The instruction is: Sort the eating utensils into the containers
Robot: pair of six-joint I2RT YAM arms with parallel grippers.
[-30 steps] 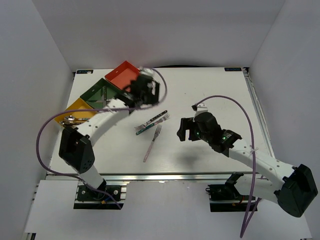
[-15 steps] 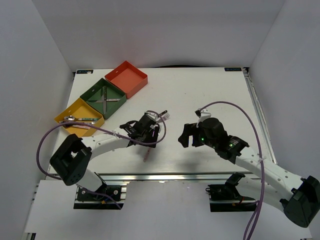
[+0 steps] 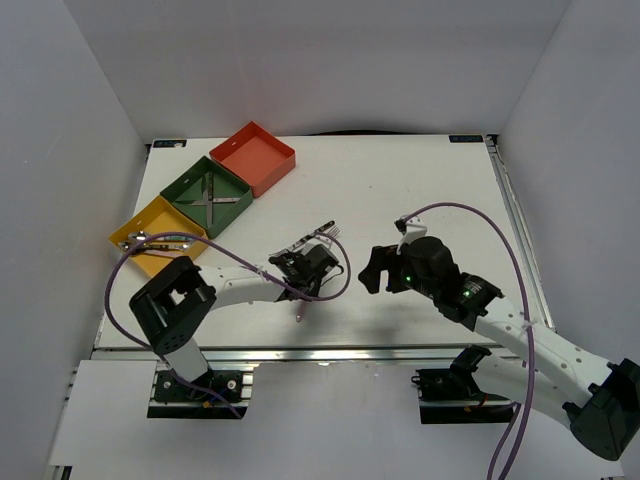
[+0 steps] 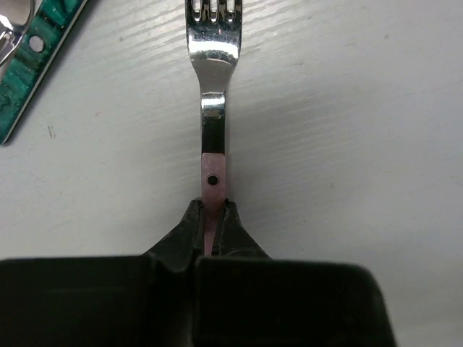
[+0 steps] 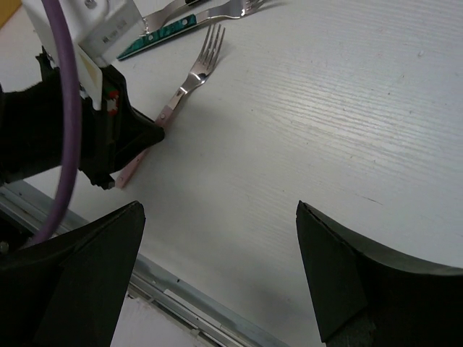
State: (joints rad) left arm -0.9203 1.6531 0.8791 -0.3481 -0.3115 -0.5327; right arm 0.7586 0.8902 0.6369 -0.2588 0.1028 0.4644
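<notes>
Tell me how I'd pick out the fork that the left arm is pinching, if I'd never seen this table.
Start at the white table and look toward its near edge, a little left of centre, where the left gripper is shut on a handle. That handle belongs to the fork, which lies flat with its tines pointing away from the gripper. Its handle is pale pink, unlike the teal-handled utensil just beside it.

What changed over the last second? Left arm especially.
The left tool swung from beside the red tray down to the near side and closed on the handle of the pink-handled fork. The right tool barely shifted, still open. The green tray, yellow tray and teal-handled utensils stayed put.
</notes>
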